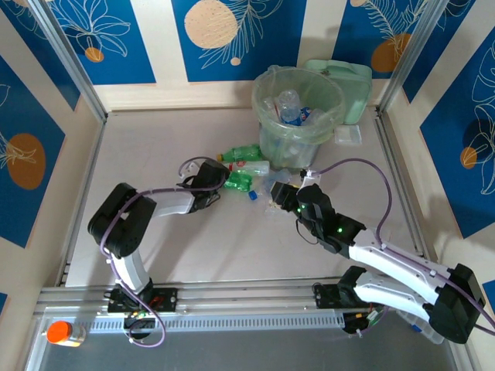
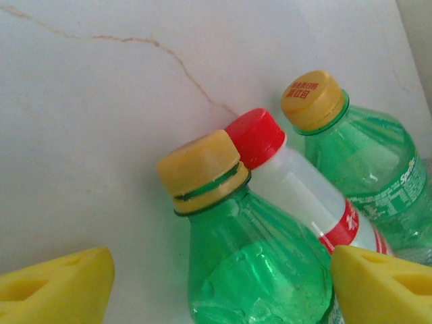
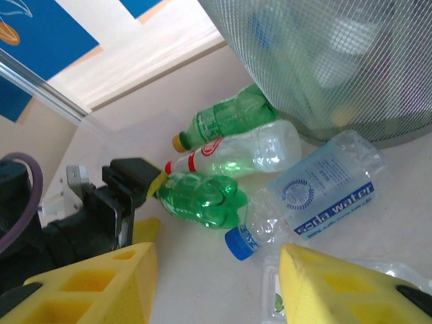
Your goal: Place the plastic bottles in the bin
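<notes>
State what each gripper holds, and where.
Nothing: left gripper straddles the shoulder of a green bottle, gap showing; right gripper, open, points at the blue-capped bottle.

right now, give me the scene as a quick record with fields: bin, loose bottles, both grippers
bin: upright at the far side of the table, bottles inside
loose bottles: cluster lying on the table by the bin's base
left gripper: open, fingers either side of a green bottle with a yellow cap
beside it: white bottle with a red cap, second green bottle
right gripper: fingers apart above the table, near a water bottle with a blue cap; grip unclear
task: unfinished
</notes>
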